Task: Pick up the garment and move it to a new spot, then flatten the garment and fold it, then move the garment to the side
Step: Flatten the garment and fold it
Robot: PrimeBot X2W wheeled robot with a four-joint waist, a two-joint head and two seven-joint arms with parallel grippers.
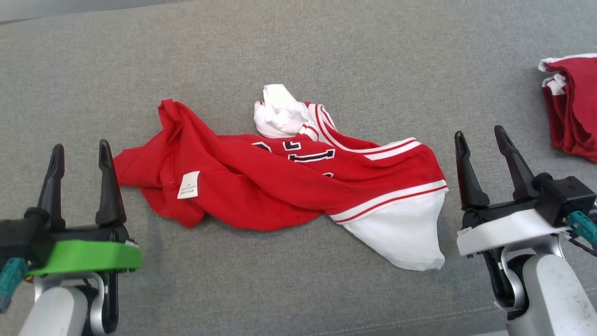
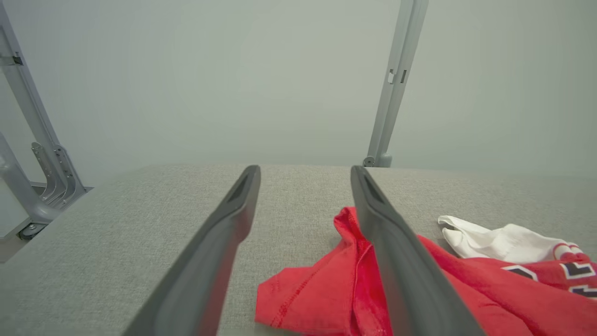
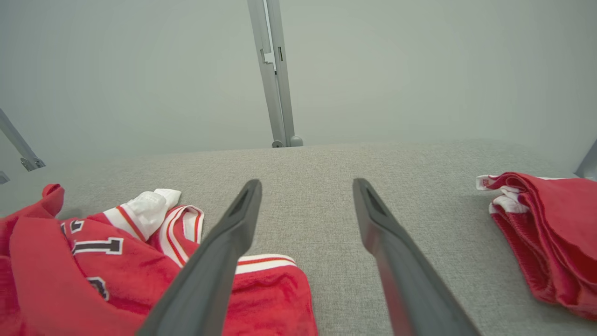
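A crumpled red and white garment [image 1: 280, 182] with dark numerals lies bunched in the middle of the grey fabric surface [image 1: 298, 60]; a white care label faces up near its left end. My left gripper [image 1: 81, 151] stands open just left of the garment's red edge, holding nothing. In the left wrist view the garment [image 2: 326, 289] lies beneath and to the right of my left gripper [image 2: 305, 173]. To the right of the garment's white sleeve my right gripper [image 1: 480, 135] is open and empty. In the right wrist view the garment [image 3: 93, 270] sits left of my right gripper [image 3: 307, 185].
A second red and white garment, folded [image 1: 573, 107], lies at the far right edge and shows as a folded garment [image 3: 550, 233] in the right wrist view. Grey frame posts [image 2: 396, 84] stand behind the surface. Bare grey fabric surrounds the crumpled garment.
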